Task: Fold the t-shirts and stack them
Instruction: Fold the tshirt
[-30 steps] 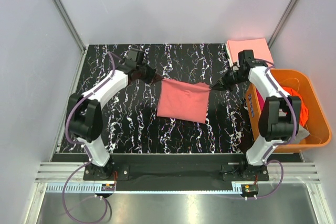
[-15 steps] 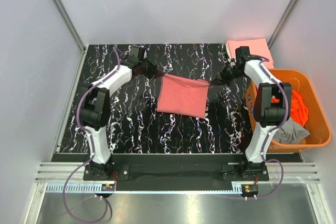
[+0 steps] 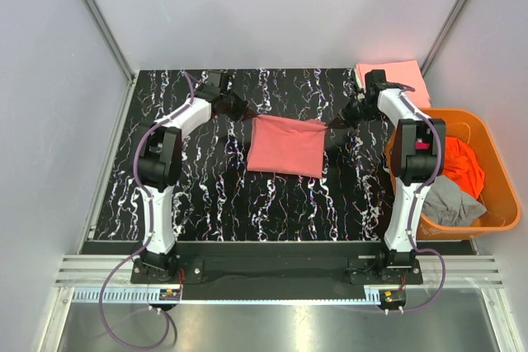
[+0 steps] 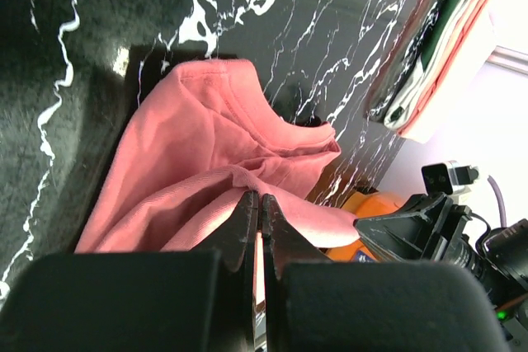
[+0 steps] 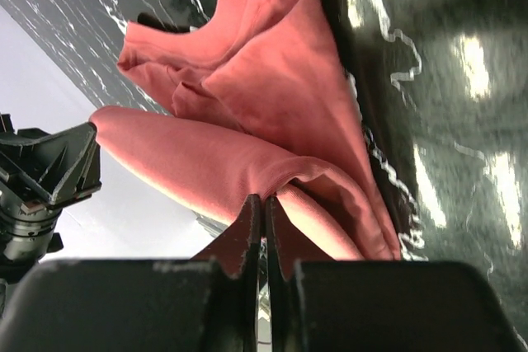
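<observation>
A salmon-pink t-shirt [image 3: 287, 145] hangs stretched between my two grippers over the middle of the black marbled table [image 3: 214, 187]. My left gripper [image 3: 247, 114] is shut on its left top corner; in the left wrist view the cloth [image 4: 214, 162] bunches at the closed jaws [image 4: 258, 198]. My right gripper [image 3: 334, 124] is shut on the right top corner, seen in the right wrist view [image 5: 264, 199] with the shirt [image 5: 272, 113] folded over. A paler peach-pink folded shirt [image 3: 394, 77] lies at the back right.
A rigid orange basket [image 3: 487, 204] stands at the right, holding bright orange [image 3: 462, 162], grey [image 3: 450, 202] and magenta [image 3: 419, 145] shirts. The folded stack also shows in the left wrist view [image 4: 433, 47]. Grey walls enclose the table.
Both grippers have moved toward the back of the table with the salmon shirt, which now hangs a little farther back and more level.
</observation>
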`<act>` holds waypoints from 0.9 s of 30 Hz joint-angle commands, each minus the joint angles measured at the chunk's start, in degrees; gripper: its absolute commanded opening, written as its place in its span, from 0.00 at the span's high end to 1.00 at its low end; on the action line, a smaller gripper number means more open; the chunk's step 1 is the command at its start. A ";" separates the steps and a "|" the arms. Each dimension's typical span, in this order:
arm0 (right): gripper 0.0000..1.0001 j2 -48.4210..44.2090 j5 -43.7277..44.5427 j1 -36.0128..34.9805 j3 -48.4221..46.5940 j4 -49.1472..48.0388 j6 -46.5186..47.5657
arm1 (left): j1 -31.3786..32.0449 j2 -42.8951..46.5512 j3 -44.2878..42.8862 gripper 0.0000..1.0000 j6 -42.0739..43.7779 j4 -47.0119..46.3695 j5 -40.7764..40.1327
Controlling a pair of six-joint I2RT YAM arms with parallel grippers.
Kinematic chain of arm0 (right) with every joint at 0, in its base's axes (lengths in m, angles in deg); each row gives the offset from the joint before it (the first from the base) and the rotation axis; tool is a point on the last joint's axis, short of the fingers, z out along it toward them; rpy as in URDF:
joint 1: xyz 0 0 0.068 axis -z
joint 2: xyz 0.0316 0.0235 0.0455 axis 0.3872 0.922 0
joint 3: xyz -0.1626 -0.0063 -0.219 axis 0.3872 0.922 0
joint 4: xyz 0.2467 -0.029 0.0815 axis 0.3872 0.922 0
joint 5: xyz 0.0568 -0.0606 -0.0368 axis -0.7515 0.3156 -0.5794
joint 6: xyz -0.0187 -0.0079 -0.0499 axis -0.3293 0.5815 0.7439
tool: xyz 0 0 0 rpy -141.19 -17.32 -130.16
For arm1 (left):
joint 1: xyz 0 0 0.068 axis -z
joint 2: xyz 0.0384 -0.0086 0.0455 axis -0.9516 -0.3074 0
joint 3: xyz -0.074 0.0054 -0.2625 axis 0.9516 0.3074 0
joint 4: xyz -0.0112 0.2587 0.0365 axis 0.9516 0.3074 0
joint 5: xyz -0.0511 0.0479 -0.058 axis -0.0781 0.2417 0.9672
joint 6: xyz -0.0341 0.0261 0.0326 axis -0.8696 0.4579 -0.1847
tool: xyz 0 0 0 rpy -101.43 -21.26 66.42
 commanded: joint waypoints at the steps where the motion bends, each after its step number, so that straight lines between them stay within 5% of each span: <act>1: 0.95 2.34 -0.22 0.40 -4.10 -0.62 1.29 | -0.91 -0.72 -3.36 1.00 1.36 -1.30 0.34; 11: 0.86 6.92 -1.80 0.40 -7.97 -0.62 1.47 | -1.88 0.77 -3.36 1.00 2.50 2.57 -3.79; 17: 0.64 8.76 -0.92 0.40 -11.74 0.17 2.70 | -2.93 -0.63 -4.76 0.91 3.72 3.89 -3.79; 23: 0.36 9.82 1.09 0.31 -17.28 4.04 7.53 | -3.02 4.81 -6.44 0.44 14.51 9.42 -9.93; 27: 0.27 11.66 1.71 0.40 -20.96 4.39 8.94 | -3.11 9.82 -4.78 0.39 20.60 12.68 -11.97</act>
